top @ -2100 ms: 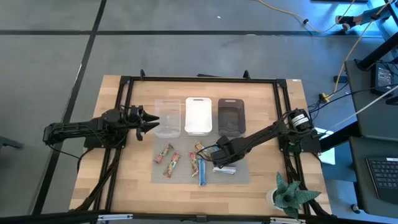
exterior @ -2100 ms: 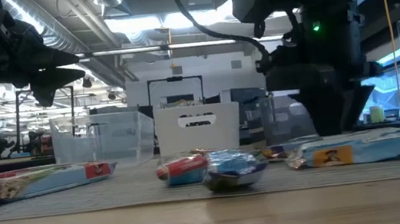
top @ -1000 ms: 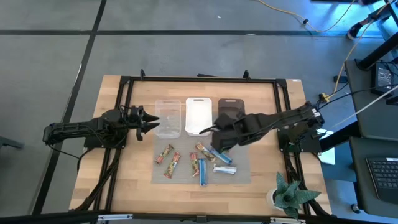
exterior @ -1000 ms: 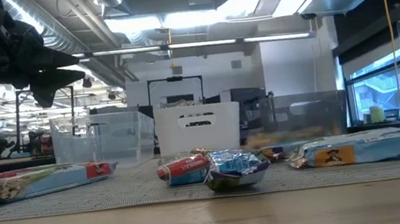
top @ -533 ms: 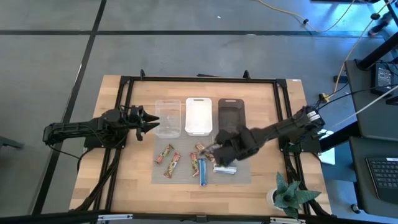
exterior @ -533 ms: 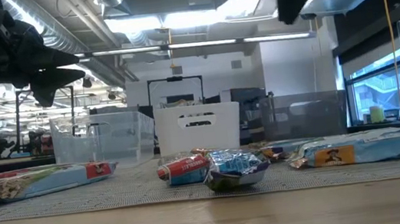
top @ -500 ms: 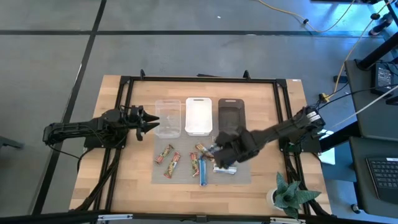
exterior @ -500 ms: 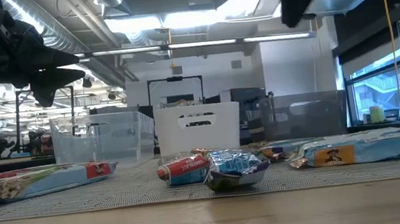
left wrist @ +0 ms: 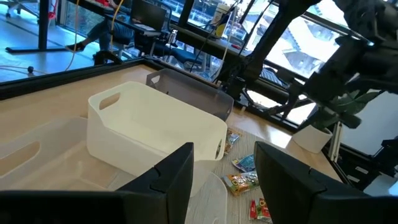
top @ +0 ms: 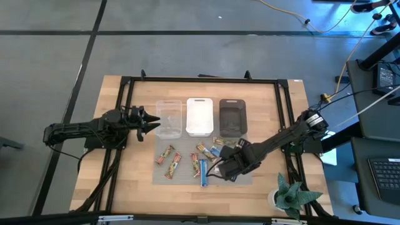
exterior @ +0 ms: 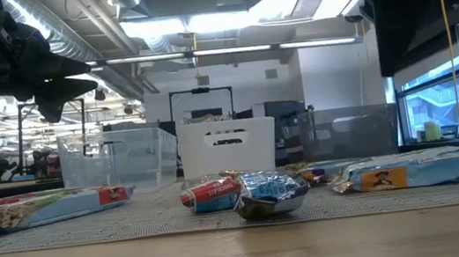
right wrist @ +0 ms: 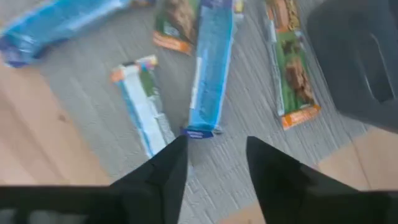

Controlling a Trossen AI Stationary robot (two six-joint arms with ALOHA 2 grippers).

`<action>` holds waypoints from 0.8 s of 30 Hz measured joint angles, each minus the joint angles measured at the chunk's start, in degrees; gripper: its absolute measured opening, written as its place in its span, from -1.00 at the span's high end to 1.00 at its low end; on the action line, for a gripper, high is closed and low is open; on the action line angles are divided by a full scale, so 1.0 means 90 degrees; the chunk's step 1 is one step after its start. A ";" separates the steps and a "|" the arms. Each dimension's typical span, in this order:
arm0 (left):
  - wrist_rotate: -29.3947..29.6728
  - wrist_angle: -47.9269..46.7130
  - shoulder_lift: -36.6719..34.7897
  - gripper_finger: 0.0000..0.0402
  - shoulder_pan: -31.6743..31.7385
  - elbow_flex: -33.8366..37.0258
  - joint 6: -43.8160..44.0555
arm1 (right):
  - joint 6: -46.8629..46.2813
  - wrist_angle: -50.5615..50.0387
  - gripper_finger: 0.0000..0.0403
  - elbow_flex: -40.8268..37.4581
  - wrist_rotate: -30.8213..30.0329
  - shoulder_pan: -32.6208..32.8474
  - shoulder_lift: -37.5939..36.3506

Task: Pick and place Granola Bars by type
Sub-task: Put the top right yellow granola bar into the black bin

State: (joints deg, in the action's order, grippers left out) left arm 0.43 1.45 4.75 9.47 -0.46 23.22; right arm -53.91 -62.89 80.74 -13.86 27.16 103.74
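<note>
Several wrapped granola bars lie flat on a grey mat [top: 181, 178]: red-green ones [top: 165, 154] [top: 173, 165], a brown-orange one [top: 203, 150] and blue ones [top: 204, 175] [top: 217, 150]. My right gripper [top: 220, 172] hangs open over the mat's right part. In the right wrist view its fingers [right wrist: 214, 155] straddle the air just short of a long blue bar's end [right wrist: 200, 130], with a white-green bar [right wrist: 143, 102] and a brown-orange bar [right wrist: 292, 81] to either side. My left gripper [top: 150, 122] waits open beside the clear bin [top: 167, 102].
Three bins stand in a row behind the mat: clear, white [top: 199, 100] and dark [top: 232, 101]. A potted plant [top: 290, 194] sits at the near right corner. Black frame rails run along the table's edges. Bare wood lies left of and in front of the mat.
My right gripper has risen, still over the mat's right part; its arm now fills less of the low view's upper right. The bars lie where they were.
</note>
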 joint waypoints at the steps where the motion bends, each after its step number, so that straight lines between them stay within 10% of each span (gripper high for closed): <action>1: 0.0000 0.0000 0.0000 0.19 -0.0001 0.0001 0.0000 | -0.0002 0.0000 0.09 -0.0063 -0.0033 -0.0003 0.0000; 9: 0.0000 0.0000 0.0000 0.19 0.0001 0.0001 0.0002 | -0.0024 0.0687 -0.16 -0.0609 -0.0302 -0.0039 -0.0002; 24: 0.0000 0.0000 0.0000 0.19 -0.0002 0.0000 0.0000 | -0.0598 0.1994 0.05 -0.2006 -0.0088 -0.0071 -0.0146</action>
State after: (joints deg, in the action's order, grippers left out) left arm 0.43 1.45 4.75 9.45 -0.47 23.23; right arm -59.29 -44.95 62.69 -14.66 26.51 102.43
